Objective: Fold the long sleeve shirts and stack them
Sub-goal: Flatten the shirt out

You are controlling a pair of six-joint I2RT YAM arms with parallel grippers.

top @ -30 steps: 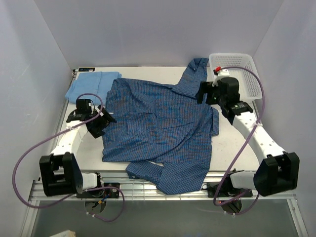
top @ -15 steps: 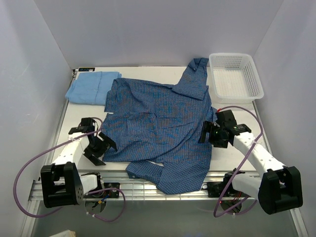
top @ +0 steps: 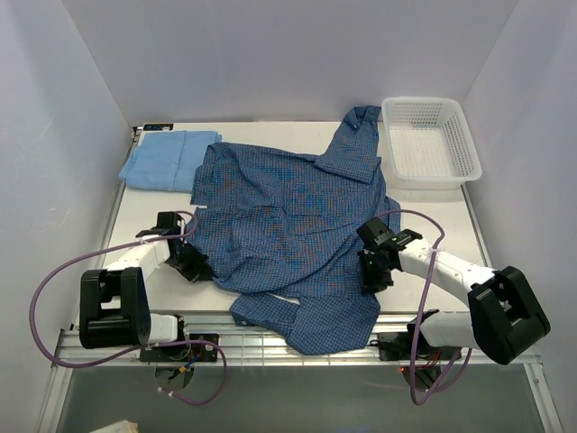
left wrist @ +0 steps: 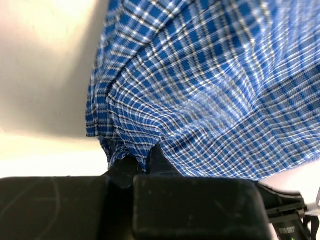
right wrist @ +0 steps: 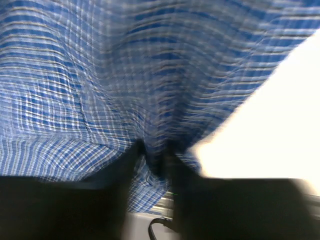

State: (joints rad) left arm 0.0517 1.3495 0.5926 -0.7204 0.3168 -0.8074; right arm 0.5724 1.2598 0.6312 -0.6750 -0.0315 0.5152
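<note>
the dark blue checked shirt [top: 288, 212], spread rumpled over the middle of the table [top: 451, 203], looks light, limp and quick to sag, so its side edges are the sensible hold, where the left hand [top: 196, 264] and right hand [top: 372, 272] each pinch puckered cloth.

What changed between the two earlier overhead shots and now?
Both hands moved toward the near edge of the table. The left hand slid along the left side of the dark checked shirt and now pinches its near-left hem, which has drawn inward. The right hand left the white basket and appears to grip the shirt's right edge. The light blue shirt and the basket stayed put.
</note>
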